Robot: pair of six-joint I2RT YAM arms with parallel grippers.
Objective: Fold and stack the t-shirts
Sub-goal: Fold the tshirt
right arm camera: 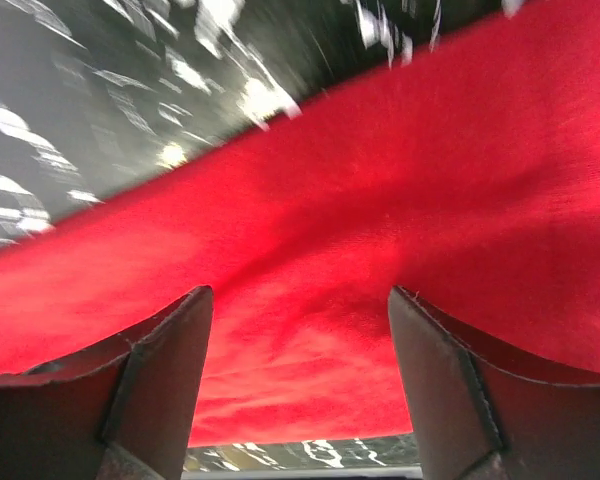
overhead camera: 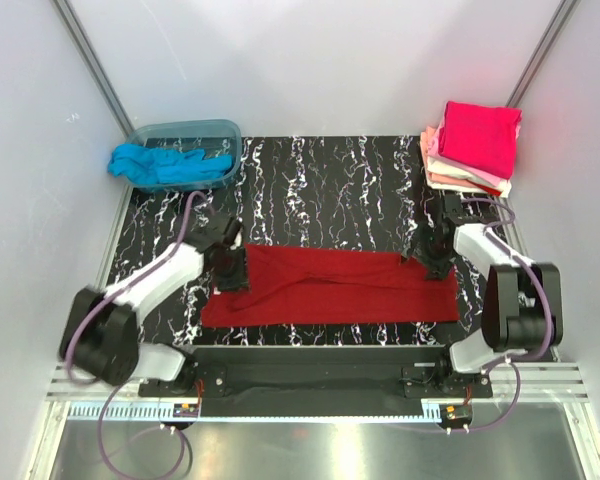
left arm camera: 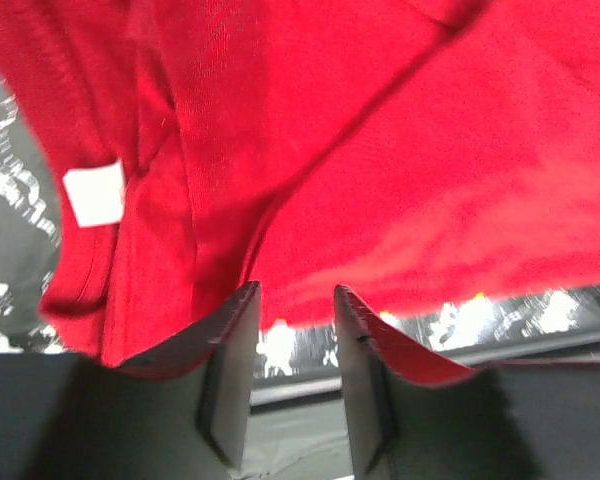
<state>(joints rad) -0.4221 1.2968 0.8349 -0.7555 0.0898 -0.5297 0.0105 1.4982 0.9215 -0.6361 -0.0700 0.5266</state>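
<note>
A dark red t-shirt [overhead camera: 330, 287] lies flat as a long folded strip across the front of the table. My left gripper [overhead camera: 230, 268] is over its left end. In the left wrist view the gripper [left arm camera: 295, 300] is open with a narrow gap and nothing between the fingers; the red shirt [left arm camera: 380, 150] and its white neck tag [left arm camera: 93, 195] lie just beyond them. My right gripper [overhead camera: 435, 255] is over the shirt's right end. In the right wrist view it [right arm camera: 300, 300] is wide open just above the red cloth [right arm camera: 380, 180]. A turquoise shirt [overhead camera: 165, 162] hangs over the tub.
A translucent blue-grey tub [overhead camera: 215, 135] stands at the back left. A stack of folded shirts [overhead camera: 478, 140], magenta on top with pink, peach and white below, sits at the back right. The black marbled table [overhead camera: 330, 190] has white walls round it.
</note>
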